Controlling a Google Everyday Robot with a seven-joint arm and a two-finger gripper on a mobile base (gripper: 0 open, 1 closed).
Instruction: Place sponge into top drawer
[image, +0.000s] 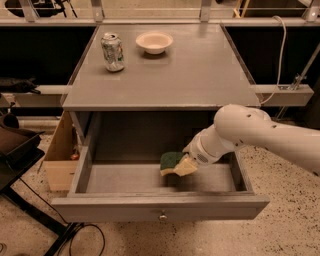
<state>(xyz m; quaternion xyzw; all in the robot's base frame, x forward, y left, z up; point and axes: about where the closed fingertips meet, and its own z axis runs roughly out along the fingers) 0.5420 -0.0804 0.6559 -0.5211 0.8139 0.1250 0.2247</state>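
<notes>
The top drawer stands pulled open under the grey table, with its round metal knob at the front centre. My gripper reaches down into the drawer from the right, on the end of the white arm. It is opening at the sponge, which has a dark green top and a yellow base. The sponge is tilted and sits inside the drawer's right half, just above the drawer floor. I cannot tell whether it touches the floor.
On the tabletop stand a drinks can at the back left and a small pale bowl behind the middle. A cardboard box sits on the floor to the drawer's left. Black equipment is at the far left.
</notes>
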